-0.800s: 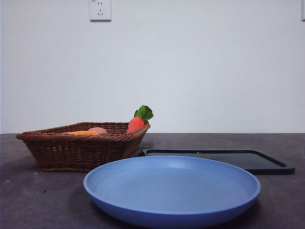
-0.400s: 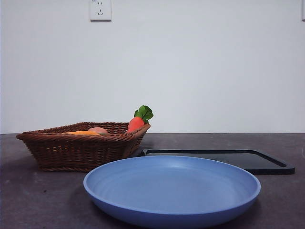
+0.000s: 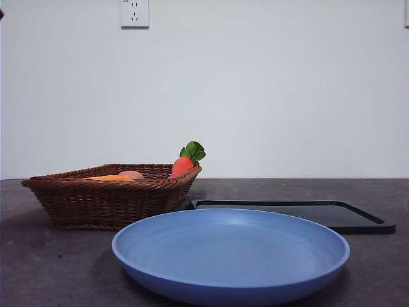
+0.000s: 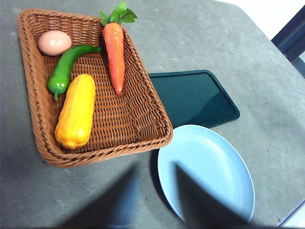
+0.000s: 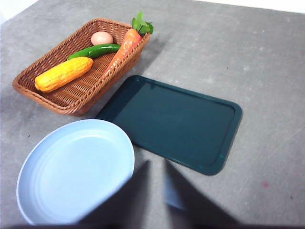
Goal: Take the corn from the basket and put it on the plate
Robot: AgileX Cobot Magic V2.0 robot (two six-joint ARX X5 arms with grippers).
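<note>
While both arms waited above the table (image 4: pixel 248 43), the corn (image 4: pixel 76 111) lay flat inside the basket (image 4: pixel 147 138), lengthwise along the basket wall that faced away from the black tray (image 4: pixel 193 98). A green pepper (image 4: pixel 66 67) lay in the basket just past one end of the corn, and a pinkish egg (image 4: pixel 54 42) sat in the basket corner beside the pepper. A carrot (image 4: pixel 115 52) lay along the basket wall nearest the tray, its green leaves at the rim. Corn and carrot were apart, with bare wicker between them.

The plate (image 4: pixel 214 167) stood on the table just outside one corner of the basket, near that corner and carrying nothing. The tray lay flat on the table beside the basket, close to both the basket wall and the plate rim.

The left gripper (image 4: pixel 155 195) hung high over the table outside the basket, near the gap between basket and plate; its fingers stood spread apart and grasped nothing. The right gripper (image 5: pixel 156 191) hung well away from the basket, over the table by the tray edge, with its fingers likewise parted and grasping nothing.

From table height, the corn (image 3: pixel 110 178) showed only as a thin orange strip above the basket rim (image 3: pixel 96 185), and the carrot (image 3: pixel 183 165) projected above that rim. A wall socket (image 3: pixel 135 13) sat on the wall behind the basket.
</note>
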